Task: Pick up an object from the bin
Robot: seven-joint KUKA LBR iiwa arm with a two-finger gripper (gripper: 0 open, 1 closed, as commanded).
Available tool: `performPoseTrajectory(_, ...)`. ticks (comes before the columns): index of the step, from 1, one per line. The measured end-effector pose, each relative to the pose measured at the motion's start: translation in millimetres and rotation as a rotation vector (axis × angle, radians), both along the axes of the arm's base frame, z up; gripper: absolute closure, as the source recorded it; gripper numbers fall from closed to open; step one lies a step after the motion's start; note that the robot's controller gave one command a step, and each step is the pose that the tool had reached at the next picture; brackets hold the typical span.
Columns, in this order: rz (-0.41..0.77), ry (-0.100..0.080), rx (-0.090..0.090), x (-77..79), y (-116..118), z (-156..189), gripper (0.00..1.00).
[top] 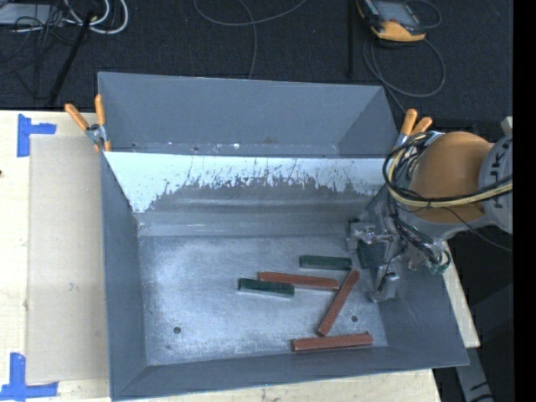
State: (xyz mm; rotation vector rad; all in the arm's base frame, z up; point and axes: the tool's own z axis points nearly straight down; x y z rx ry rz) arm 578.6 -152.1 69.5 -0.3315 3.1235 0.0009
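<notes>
Five small bars (310,280) lie in the bin (251,132). The gripper (377,268) hangs just beside the slanted reddish-brown bar (337,304), at its upper end, right of centre; how wide it stands, I cannot tell.

Dark carpet (251,48) with loose cables (107,7)

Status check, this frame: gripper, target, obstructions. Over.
Gripper low, right side of bin. Nearest: slanted red-brown bar, upper end beside gripper. Short dark green bar and flat red-brown bar crowd that end.
</notes>
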Motion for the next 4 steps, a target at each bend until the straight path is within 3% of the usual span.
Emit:
performPoseTrajectory(1,-0.111,0.005,0.003,-57.9,54,-1,0.00)
performPoseTrajectory(2,-0.362,0.002,0.000,-51.5,79,0,0.00)
performPoseTrajectory(3,-0.358,0.002,-0.001,-51.5,79,0,1.00)
performPoseTrajectory(4,-0.287,-0.007,0.000,-70.3,102,133,1.00)
